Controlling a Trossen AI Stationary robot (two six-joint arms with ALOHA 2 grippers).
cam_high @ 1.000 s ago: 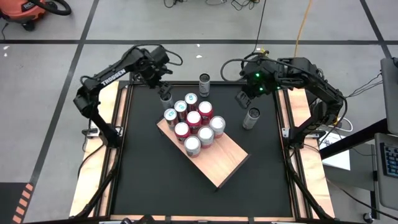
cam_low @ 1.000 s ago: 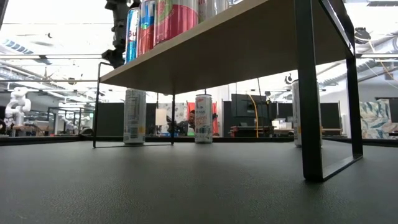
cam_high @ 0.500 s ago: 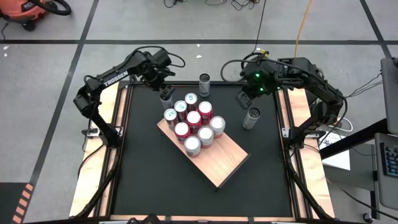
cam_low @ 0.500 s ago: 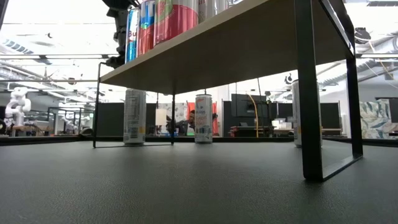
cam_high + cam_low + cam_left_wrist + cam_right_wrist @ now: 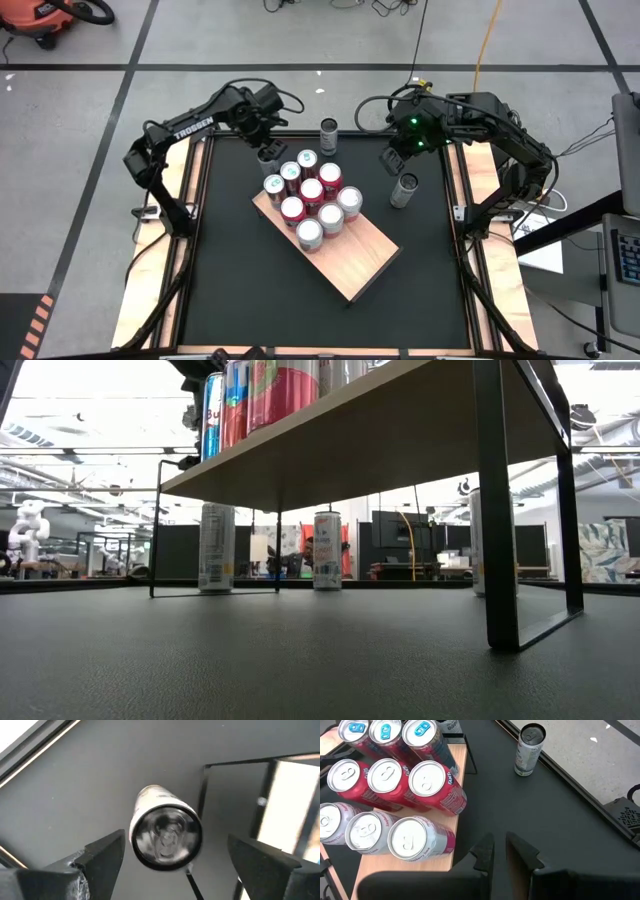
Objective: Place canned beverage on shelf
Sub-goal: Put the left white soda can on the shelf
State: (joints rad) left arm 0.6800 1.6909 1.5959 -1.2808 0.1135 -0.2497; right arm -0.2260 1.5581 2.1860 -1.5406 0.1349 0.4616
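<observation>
Grey concrete floor with dark lines surrounds the black rectangular table [image 5: 250,280], which has narrow wooden strips along its sides. On the table stands the shelf [image 5: 362,262], a thick slab of pale natural wood on thin black metal legs, turned diagonally. Nine slim beverage cans [image 5: 311,193] with silver tops stand close together on the shelf end nearer the arms (three blue ones, three red ones and three silver-pink ones, as the right wrist view shows).

The left gripper [image 5: 172,862] hangs above a white slim can with a dark top [image 5: 266,157], which stands upright on the table just beside the corner of the shelf. Its fingers [image 5: 97,857] are spread wide on both sides of this can and do not touch it.

The right gripper [image 5: 499,849] is above the bare table near the shelf, with its fingers nearly closed and nothing between them. Two more grey cans stand upright on the table: one [image 5: 329,135] at the far edge, one [image 5: 403,189] near the right arm.
</observation>
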